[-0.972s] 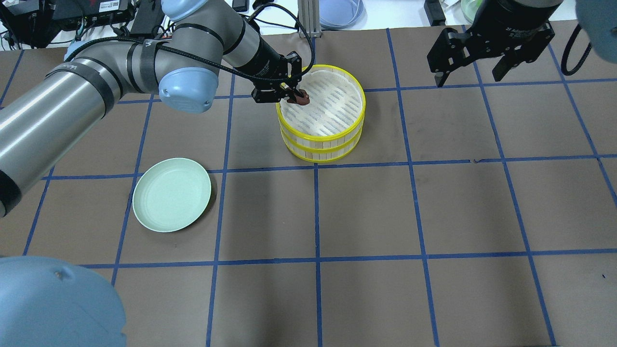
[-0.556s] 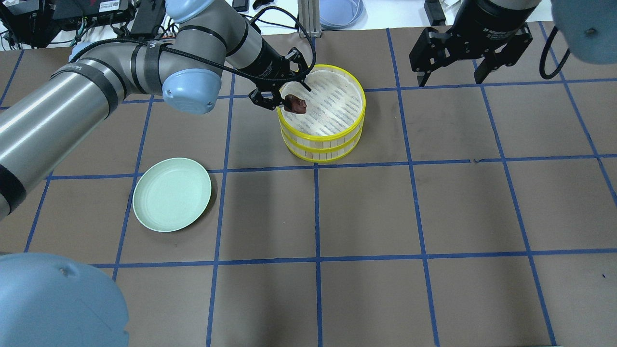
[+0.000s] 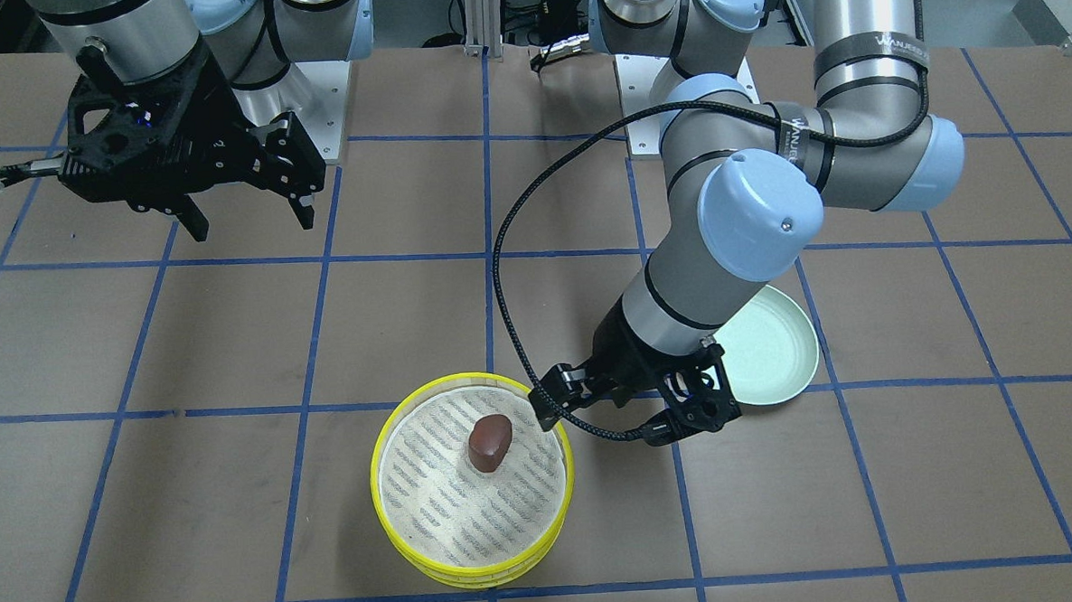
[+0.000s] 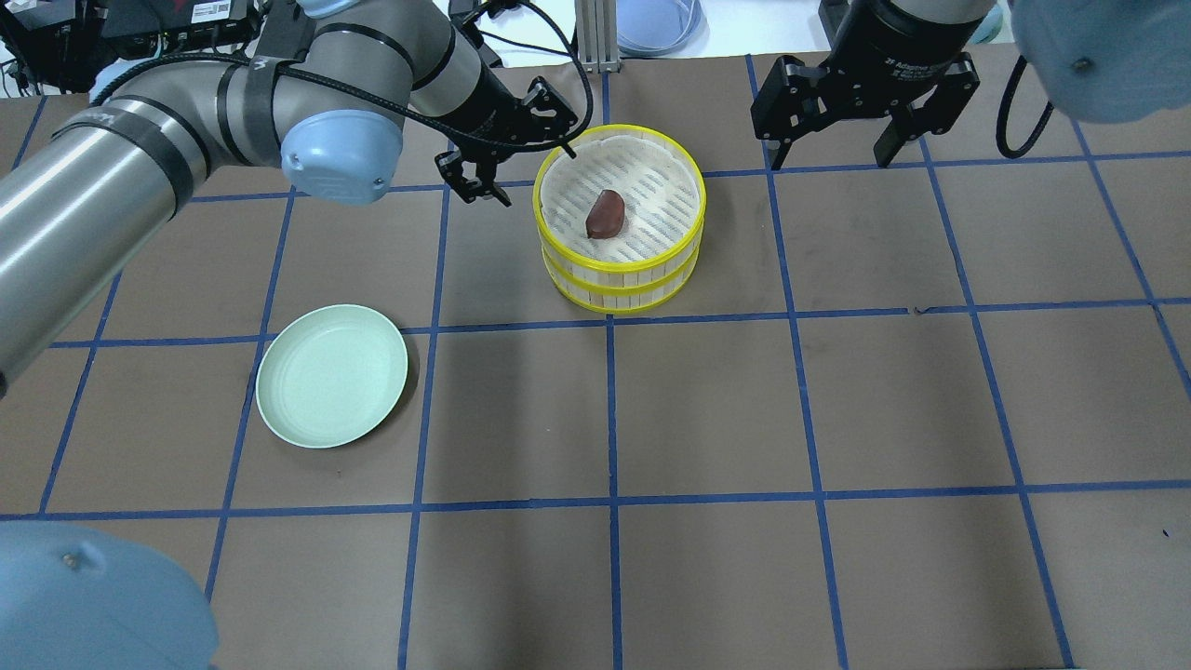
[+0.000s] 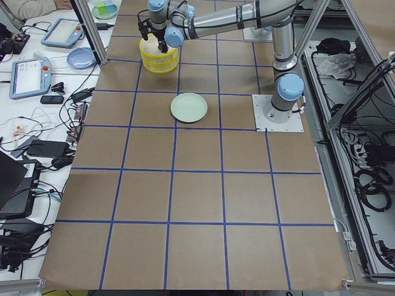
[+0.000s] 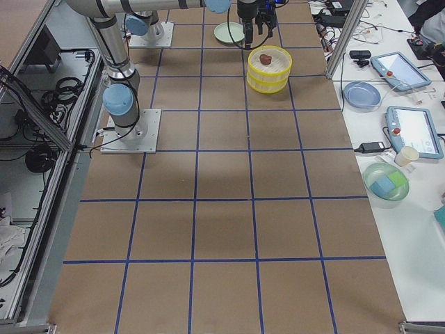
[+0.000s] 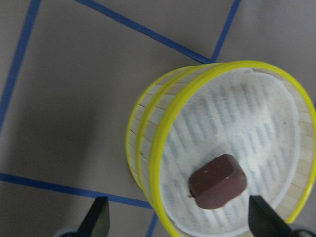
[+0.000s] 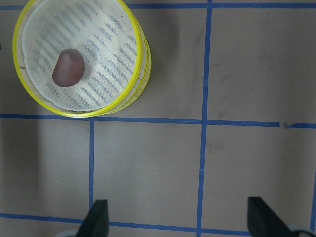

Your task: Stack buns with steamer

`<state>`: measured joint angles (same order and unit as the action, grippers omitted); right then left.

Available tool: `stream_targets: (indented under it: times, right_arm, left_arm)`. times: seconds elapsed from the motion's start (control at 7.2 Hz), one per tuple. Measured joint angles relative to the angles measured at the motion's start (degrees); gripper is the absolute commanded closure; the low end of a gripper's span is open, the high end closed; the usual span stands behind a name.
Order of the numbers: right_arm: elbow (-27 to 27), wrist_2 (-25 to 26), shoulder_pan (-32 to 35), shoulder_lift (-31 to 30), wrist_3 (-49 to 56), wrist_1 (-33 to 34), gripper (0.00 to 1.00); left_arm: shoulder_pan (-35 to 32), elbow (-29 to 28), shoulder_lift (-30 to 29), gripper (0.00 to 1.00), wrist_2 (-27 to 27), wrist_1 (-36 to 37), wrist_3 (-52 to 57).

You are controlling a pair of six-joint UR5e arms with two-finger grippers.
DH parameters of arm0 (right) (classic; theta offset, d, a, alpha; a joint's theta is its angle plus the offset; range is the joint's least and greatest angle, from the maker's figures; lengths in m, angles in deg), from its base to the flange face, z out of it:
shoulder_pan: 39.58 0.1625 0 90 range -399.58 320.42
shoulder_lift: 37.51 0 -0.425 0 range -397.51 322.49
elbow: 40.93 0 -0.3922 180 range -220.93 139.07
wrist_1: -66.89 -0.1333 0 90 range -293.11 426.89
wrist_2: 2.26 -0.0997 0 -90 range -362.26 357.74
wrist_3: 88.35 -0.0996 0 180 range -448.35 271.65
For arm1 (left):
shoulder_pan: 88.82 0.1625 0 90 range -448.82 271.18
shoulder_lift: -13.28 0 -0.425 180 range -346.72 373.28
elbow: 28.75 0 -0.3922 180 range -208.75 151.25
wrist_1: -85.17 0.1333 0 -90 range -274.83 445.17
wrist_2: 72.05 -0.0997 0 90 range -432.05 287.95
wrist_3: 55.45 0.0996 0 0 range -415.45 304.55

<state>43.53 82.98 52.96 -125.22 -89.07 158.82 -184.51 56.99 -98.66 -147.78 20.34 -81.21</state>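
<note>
The steamer (image 4: pixel 622 279) is two yellow-rimmed trays stacked one on the other at the table's far middle. The dark reddish-brown bun (image 4: pixel 605 214) lies alone on the top tray's mesh floor; it also shows in the front view (image 3: pixel 490 441) and the left wrist view (image 7: pixel 217 181). My left gripper (image 4: pixel 538 177) is open and empty, just off the steamer's left rim. My right gripper (image 4: pixel 825 160) is open and empty, above the table to the right of the steamer. The cream-white bun is out of view.
A pale green plate (image 4: pixel 332 376) lies empty on the left half of the table, partly under my left arm in the front view (image 3: pixel 773 349). Brown table with blue tape grid. Cables and devices lie beyond the far edge.
My left gripper opened and let go of the dark bun, which now lies in the top tray; the gripper drew back to the left. My right gripper moved left, towards the steamer.
</note>
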Motion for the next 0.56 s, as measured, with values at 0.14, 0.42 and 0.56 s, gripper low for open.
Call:
stream_targets:
  times: [0.14,0.42,0.56]
  right_arm:
    - [0.0,0.4,0.0,-0.1,0.0,0.1,0.00]
    - [0.0,1.6,-0.3,-0.2,0.2,-0.1,0.00]
    - [0.2,2.2,-0.3,-0.2,0.4,-0.3,0.00]
  left_arm:
    - [1.4,0.0,1.5,0.00,-5.3,-2.8,6.5]
    - [4.3,0.0,5.2,0.00,-12.5,-9.1,17.1]
    - [5.8,-0.1,7.4,0.00,-14.2,-11.7,19.5]
